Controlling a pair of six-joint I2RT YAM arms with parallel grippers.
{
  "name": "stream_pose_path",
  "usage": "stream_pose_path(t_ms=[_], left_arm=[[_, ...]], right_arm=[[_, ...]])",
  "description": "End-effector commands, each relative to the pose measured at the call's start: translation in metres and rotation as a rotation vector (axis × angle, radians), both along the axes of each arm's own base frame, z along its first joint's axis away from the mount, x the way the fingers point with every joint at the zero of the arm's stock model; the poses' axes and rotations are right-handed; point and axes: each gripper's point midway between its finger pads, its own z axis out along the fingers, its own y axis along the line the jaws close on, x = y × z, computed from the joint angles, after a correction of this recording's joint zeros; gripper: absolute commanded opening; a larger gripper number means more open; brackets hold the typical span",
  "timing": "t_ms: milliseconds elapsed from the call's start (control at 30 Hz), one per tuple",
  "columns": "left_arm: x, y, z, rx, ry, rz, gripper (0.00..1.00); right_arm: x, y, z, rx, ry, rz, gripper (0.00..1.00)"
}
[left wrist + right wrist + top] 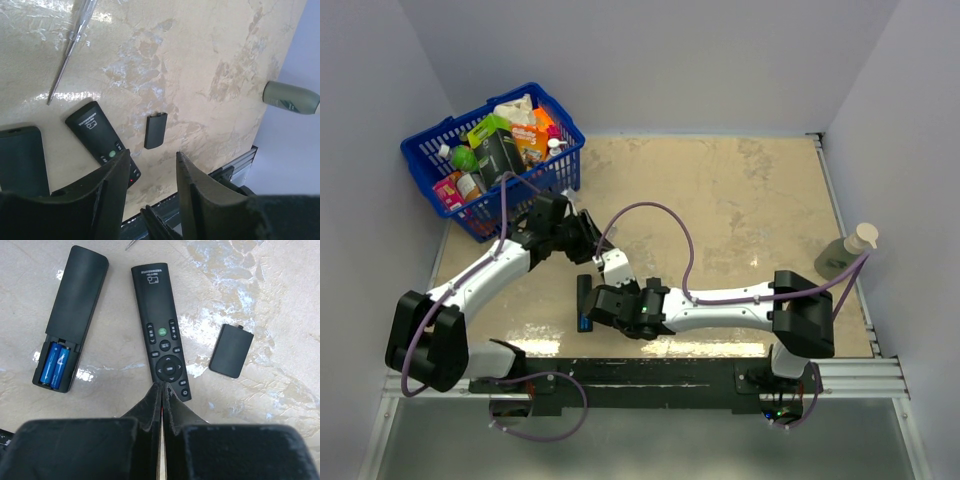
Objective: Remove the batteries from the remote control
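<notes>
Batteries: two blue batteries (55, 365) are sitting side by side in the open compartment of the face-down remote (75, 305), which is lying on the counter (280, 300).
Your right end effector (161, 386): its fingers are pressing together, gripping nothing, at the near end of the face-up remote (162, 340).
Your left end effector (152, 155): its fingers are standing partly apart, holding nothing.
Cover (231, 351): lying flat beside the face-up remote, not touching it.

looks like a robotics lab test cell, not anyone's home: a beige table (740, 190) boxed in by plain white walls (650, 60), a metal rail (860, 375) along the table's near edge carrying cabled robot arms (480, 280), and a blue basket (420, 165) of props at the table's far left corner.
</notes>
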Motion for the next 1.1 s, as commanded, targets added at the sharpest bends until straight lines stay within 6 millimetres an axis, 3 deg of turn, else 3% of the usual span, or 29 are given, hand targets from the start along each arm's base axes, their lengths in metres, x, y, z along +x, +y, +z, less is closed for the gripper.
stream_pose_path(t_ms=[0,100,233,267,367,500,667,1067], left_arm=[[0.008,0.005,0.021,0.017,-0.065,0.002,0.47],[0.016,0.024,0.018,0.076,-0.083,0.031,0.49],[0.03,0.064,0.024,0.136,-0.127,0.085,0.52],[0.035,0.08,0.025,0.155,-0.14,0.107,0.53],[0.037,0.098,0.031,0.189,-0.174,0.116,0.56],[0.029,0.103,0.023,0.219,-0.164,0.099,0.59],[0.015,0.104,0.004,0.223,-0.138,0.08,0.59],[0.003,0.102,-0.004,0.217,-0.132,0.051,0.59]], right_arm=[[0.008,0.002,0.005,0.042,-0.038,-0.04,0.0],[0.008,0.001,-0.001,0.045,-0.033,-0.014,0.05],[0.013,0.003,-0.006,0.102,0.026,0.059,0.3],[0.015,0.008,-0.007,0.105,0.028,0.099,0.33],[0.019,0.01,-0.019,0.081,0.059,0.156,0.44],[0.022,0.014,-0.026,0.088,0.112,0.218,0.58],[0.03,0.013,-0.035,0.091,0.157,0.241,0.59],[0.037,-0.006,-0.069,-0.025,0.185,0.166,0.6]])
